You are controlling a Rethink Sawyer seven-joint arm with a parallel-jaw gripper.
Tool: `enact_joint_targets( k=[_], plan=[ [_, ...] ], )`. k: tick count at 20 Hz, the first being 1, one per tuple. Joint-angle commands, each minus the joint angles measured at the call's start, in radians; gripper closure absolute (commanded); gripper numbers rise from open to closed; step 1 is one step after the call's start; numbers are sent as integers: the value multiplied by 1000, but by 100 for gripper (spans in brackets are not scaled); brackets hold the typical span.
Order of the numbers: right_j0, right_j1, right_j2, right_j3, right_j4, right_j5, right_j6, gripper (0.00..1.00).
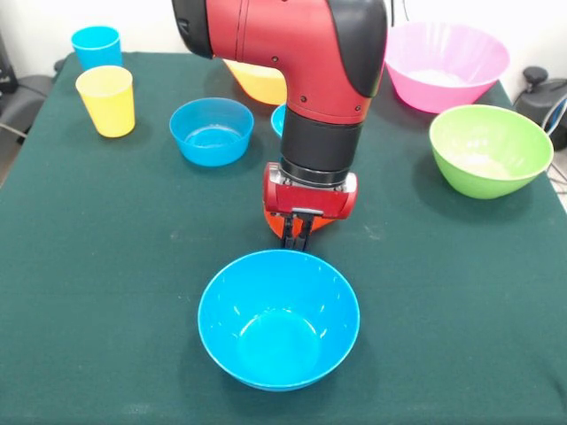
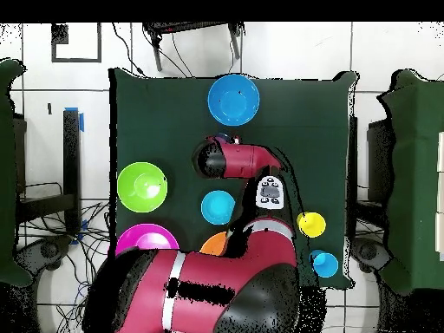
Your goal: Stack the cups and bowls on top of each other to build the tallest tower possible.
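Observation:
My gripper [image 1: 298,237] points down at mid-table, just behind a medium blue bowl [image 1: 279,319]. Its black fingers stand close together on the near wall of the orange-red cup [image 1: 273,223], which the gripper body mostly hides. A small blue bowl [image 1: 211,131] sits behind on the left. A second small blue one [image 1: 278,119] and the yellow-orange bowl [image 1: 257,84] are partly hidden by the arm. The pink bowl [image 1: 446,64] and green bowl [image 1: 490,149] stand on the right. The sky-blue cup [image 1: 97,46] and yellow cup [image 1: 106,100] stand at far left. No stack shows.
In the overhead view the arm covers the table's middle. Around it lie the blue bowl [image 2: 233,100], green bowl [image 2: 142,186], pink bowl [image 2: 146,238], small blue bowl [image 2: 217,206], yellow cup [image 2: 311,224] and sky-blue cup [image 2: 324,263].

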Motion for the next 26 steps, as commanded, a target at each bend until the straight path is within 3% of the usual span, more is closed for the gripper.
enact_joint_targets(
  k=[1,6,7,20,26],
  plan=[
    [13,24,103,19,-32,46,57,100],
    [16,23,102,19,-31,51,57,100],
    [18,22,98,18,-30,57,57,0],
    [14,16,104,19,-28,65,53,0],
    [6,-72,112,102,-9,135,56,0]
  ],
)
